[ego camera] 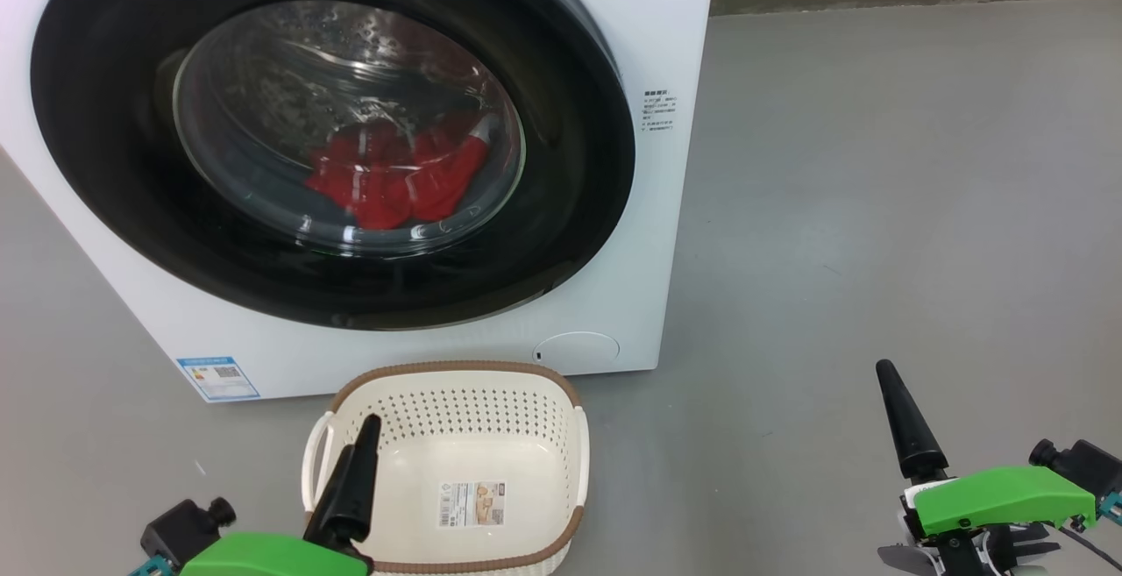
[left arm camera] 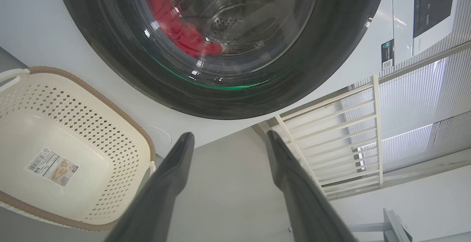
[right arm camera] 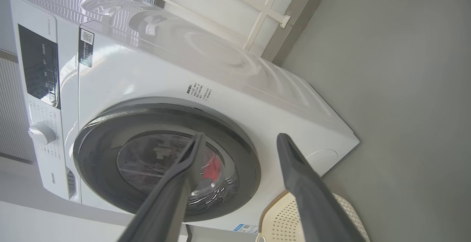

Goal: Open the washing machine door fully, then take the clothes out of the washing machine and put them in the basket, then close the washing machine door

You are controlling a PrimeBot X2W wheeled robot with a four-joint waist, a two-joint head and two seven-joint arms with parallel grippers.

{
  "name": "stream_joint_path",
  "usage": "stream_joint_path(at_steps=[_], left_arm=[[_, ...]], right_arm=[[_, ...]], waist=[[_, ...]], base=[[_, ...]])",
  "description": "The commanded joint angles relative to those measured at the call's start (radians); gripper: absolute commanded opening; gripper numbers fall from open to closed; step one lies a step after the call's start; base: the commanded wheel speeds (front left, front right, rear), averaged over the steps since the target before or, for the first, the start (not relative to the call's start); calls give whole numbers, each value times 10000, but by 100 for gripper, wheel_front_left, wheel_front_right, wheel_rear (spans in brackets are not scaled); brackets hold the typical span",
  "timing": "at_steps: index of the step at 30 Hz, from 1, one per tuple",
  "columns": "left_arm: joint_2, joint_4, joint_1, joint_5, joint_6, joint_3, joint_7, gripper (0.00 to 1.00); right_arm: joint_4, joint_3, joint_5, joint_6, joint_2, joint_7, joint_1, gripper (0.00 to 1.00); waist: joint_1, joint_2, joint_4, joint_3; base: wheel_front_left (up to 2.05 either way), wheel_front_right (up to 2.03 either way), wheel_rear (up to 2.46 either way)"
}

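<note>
Nearest me, the left gripper (left arm camera: pixel 229 136) rises from the bottom edge of its wrist view, fingers spread wide with nothing between them. Same for the right gripper (right arm camera: pixel 240 136): fingers apart, empty, sitting lower right in the head view above grey floor (ego camera: pixel 877 208). The basket (ego camera: pixel 456 372) is at bottom centre, just in front of the washing machine (ego camera: pixel 675 50). Up in the upper left the washing machine door (ego camera: pixel 578 208) is shut, and the red clothes (ego camera: pixel 386 181) lie low behind its glass window (ego camera: pixel 254 138).
</note>
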Motion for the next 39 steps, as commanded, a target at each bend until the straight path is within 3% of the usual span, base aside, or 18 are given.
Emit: stream_joint_path(at_steps=[1, 21, 39], left_arm=[[148, -323, -495, 402, 76, 61, -112, 100], [185, -257, -954, 3293, 594, -572, -705, 100], [218, -354, -1330, 5680, 1228, -747, -1240, 100]], right_arm=[[-310, 150, -345, 2, -119, -122, -491, 100], [-538, 300, -3419, 2, -173, -710, -745, 100], [-738, 591, -5341, 3, -223, -1238, -1002, 100]], waist=[[-1, -1, 1, -2], [-1, -1, 1, -83], [-1, -1, 25, -101]], base=[[0, 0, 0], [0, 0, 0], [0, 0, 0]])
